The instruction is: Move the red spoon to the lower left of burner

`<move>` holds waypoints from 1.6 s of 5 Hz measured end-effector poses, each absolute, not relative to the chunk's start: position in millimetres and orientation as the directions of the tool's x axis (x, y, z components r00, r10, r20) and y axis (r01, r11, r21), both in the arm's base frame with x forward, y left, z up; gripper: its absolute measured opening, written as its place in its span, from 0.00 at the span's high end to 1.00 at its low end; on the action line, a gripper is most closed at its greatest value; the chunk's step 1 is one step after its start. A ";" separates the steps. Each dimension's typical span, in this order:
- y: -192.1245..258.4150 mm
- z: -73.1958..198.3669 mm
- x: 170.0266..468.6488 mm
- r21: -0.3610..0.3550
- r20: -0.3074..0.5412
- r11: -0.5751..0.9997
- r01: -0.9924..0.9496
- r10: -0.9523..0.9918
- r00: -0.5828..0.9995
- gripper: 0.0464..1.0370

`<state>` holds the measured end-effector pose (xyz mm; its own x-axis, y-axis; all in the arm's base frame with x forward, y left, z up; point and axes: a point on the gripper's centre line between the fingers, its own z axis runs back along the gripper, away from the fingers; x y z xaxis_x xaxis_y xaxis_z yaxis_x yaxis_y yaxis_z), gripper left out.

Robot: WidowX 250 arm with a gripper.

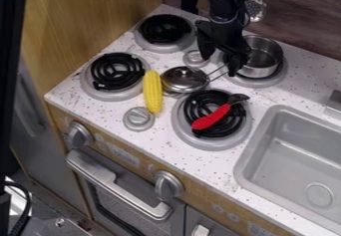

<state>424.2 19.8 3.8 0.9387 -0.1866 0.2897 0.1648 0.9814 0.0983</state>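
Observation:
The red spoon [212,117] lies across the black coil of the front right burner [183,132], its red handle toward the lower left and its dark head toward the upper right. Above and behind it, between the small lidded pan and the steel pot, hangs my black gripper [219,65]. Its fingers are spread apart with nothing seen between them, and it is apart from the spoon.
A yellow corn cob [152,91] lies beside the small pan with a lid [184,79]. The steel pot [263,56] stands on the back right burner. Two more burners [114,72] are on the left; the grey sink [299,155] is at the right.

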 end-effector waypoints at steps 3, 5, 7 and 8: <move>13.5 -31.8 381.8 0.036 0.178 0.986 0.160 -0.164 0.970 0.04; 12.9 -20.7 353.3 0.041 0.186 0.986 0.163 -0.168 0.968 0.04; 11.7 -38.6 340.2 0.023 0.100 0.988 0.152 -0.153 0.983 0.04; 3.3 -42.1 341.2 -0.011 0.069 0.990 0.142 -0.141 0.988 0.04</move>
